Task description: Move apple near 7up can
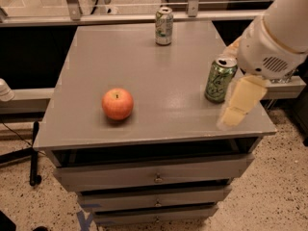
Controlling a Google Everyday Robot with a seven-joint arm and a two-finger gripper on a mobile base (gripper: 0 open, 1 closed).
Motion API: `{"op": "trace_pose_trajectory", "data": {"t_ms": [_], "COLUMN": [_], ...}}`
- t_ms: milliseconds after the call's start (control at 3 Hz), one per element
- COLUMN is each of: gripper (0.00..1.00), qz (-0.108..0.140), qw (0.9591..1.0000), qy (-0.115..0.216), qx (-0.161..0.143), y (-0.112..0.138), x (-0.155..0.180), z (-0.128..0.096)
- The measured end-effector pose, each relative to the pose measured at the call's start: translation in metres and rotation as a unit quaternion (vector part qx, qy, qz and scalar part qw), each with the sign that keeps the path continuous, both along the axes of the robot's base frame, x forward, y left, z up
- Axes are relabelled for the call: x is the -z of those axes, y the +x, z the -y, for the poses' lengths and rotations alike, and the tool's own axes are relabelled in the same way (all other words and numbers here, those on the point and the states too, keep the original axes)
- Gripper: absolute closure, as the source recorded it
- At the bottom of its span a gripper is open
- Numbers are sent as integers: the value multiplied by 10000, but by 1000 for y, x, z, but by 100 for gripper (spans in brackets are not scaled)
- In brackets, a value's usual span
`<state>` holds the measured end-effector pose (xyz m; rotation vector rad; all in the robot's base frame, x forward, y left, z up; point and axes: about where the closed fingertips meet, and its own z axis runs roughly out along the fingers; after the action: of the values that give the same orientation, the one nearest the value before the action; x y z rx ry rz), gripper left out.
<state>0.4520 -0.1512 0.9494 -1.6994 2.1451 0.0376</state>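
Grey cabinet top (159, 71) serves as the work surface, set over a stack of drawers (154, 174) on a speckled floor. On it, toward the front left, sits the apple (117, 103), upright with its small dark stem on top, alone and touching nothing.

It looks firm and fairly heavy for its size, with smooth, waxy skin that could slip, and its round shape means it will roll if nudged off-centre. It also bruises under hard pressure. The safest hold is probably across its widest part, from above, with the pads on opposite sides of the middle and the squeeze kept moderate.

Well apart from it, at the back edge and a little right of centre, stands the 7up can (164, 26), upright. A green can (220, 80) stands upright near the right edge, opened at the top.

Just beside that can, over the front right corner, hangs the gripper (233, 112) below the arm's white wrist, far from the apple and holding nothing that shows. It is wide open.
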Motion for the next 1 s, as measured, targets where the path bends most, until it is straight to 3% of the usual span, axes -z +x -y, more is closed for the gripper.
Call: {"op": "trace_pose_trajectory", "data": {"t_ms": [667, 1000], "gripper": [0, 0], "qz": [150, 148], "qw": [9976, 9949], "qy": [619, 970], "qx": [-259, -230], "y": [20, 37], "x": [31, 53], "z": [-86, -118]}}
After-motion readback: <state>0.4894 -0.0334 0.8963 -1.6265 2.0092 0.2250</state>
